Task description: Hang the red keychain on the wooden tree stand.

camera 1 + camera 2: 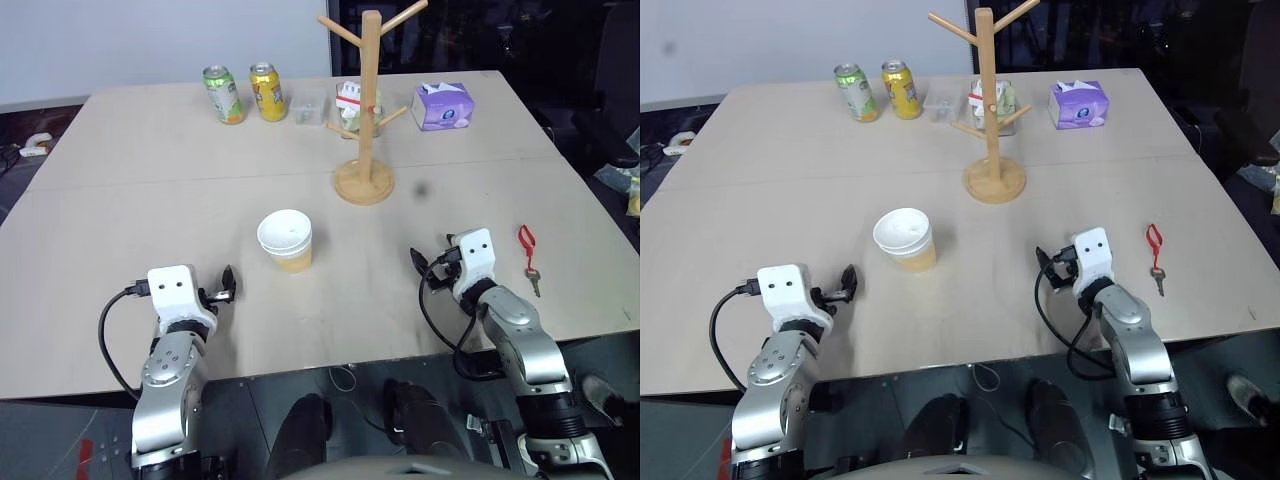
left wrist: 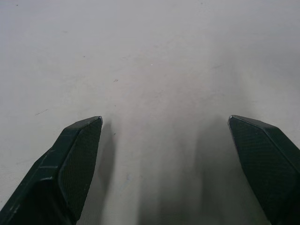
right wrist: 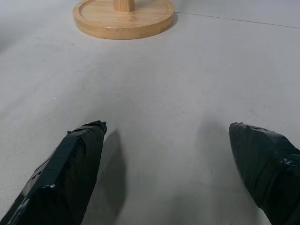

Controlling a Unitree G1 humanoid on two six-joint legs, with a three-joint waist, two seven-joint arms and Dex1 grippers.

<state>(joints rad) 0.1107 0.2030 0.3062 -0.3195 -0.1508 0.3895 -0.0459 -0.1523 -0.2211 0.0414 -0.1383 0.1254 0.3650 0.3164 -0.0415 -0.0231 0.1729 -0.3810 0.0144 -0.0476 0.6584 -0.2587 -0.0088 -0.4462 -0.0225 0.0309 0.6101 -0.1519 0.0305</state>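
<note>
From the left eye view, the wooden tree stand (image 1: 365, 110) stands upright on the pale table (image 1: 150, 210) at about twelve o'clock from the table's middle, its round base flat on the surface. The red keychain (image 1: 527, 250) lies flat on the table at roughly four o'clock from the stand, well apart from it, with its small grey key at the near end. The right gripper (image 1: 428, 266) rests over the table near the keychain, at its nine o'clock, not touching it. The left gripper (image 1: 224, 287) sits at about eight o'clock from a white-lidded paper cup (image 1: 286, 240) near the table's middle. At the far edge stand a green can (image 1: 223, 94) and a yellow can (image 1: 267, 91) side by side, and a purple tissue box (image 1: 441, 106) at two o'clock from the stand's base. In the left wrist view, the two black fingers (image 2: 70, 164) are spread wide over bare table, with nothing between them. In the right wrist view, the taped black fingers (image 3: 75, 168) also stand wide apart and empty, with the stand's round base ahead at eleven o'clock.
</note>
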